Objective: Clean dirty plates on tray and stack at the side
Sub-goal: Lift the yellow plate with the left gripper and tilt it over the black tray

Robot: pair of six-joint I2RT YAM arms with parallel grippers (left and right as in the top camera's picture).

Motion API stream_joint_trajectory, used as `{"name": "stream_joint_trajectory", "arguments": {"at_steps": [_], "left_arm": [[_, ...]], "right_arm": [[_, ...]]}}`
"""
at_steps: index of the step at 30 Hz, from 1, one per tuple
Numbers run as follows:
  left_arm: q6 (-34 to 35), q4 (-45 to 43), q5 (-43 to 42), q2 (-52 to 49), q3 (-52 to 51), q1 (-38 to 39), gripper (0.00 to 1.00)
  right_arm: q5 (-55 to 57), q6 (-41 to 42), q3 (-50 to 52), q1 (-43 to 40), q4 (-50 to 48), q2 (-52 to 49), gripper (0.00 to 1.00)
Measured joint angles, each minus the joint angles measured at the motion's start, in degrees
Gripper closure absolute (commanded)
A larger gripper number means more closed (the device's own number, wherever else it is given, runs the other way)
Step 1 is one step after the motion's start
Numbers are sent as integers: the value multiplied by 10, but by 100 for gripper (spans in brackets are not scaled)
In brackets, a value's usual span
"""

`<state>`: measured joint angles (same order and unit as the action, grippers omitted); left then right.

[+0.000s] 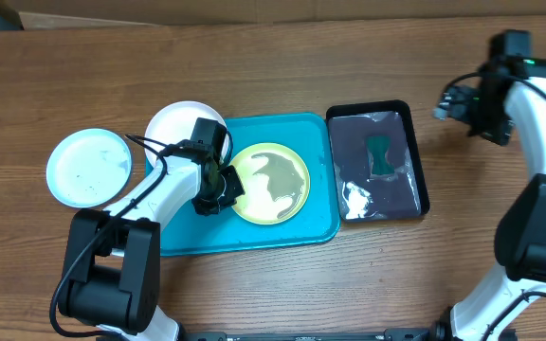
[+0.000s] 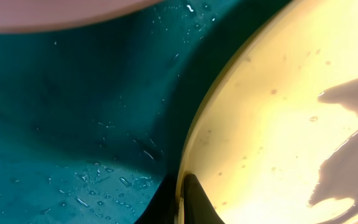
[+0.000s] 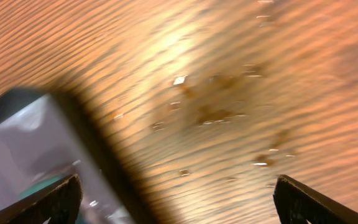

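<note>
The yellow plate (image 1: 273, 185) lies wet on the teal tray (image 1: 306, 227). My left gripper (image 1: 218, 187) is shut on the yellow plate's left rim. In the left wrist view one finger sits inside the yellow plate (image 2: 272, 124) and the other outside it, so the left gripper (image 2: 180, 183) pinches the rim over the wet tray (image 2: 73, 112). The white plate (image 1: 183, 125) rests at the tray's far left corner. The pale bluish-white plate (image 1: 88, 168) lies on the table to the left. My right gripper (image 1: 446, 102) is open and empty, over bare table in the right wrist view (image 3: 179, 199).
A black tray (image 1: 415, 161) with a green sponge (image 1: 380, 154) stands right of the teal tray, and its corner shows in the right wrist view (image 3: 86, 124). Water drops lie on the wooden table (image 3: 216, 112) below the right gripper.
</note>
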<state>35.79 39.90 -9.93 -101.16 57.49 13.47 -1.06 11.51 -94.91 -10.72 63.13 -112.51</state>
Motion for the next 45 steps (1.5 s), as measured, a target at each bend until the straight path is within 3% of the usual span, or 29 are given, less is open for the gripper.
{"name": "stream_joint_trajectory", "arguments": {"at_steps": [6, 14, 22, 35, 45], "left_arm": [[-30, 58, -4, -6, 40, -3, 96], [-74, 145, 16, -10, 185, -25, 96], [-94, 138, 31, -10, 281, -13, 96], [-91, 18, 90, -10, 292, 140, 96], [-126, -41, 261, -10, 292, 282, 96]], "right_arm": [[0, 3, 0, -45, 0, 0, 0], [0, 5, 0, -54, 0, 0, 0], [0, 5, 0, -54, 0, 0, 0], [0, 5, 0, -54, 0, 0, 0], [0, 5, 0, -54, 0, 0, 0]]}}
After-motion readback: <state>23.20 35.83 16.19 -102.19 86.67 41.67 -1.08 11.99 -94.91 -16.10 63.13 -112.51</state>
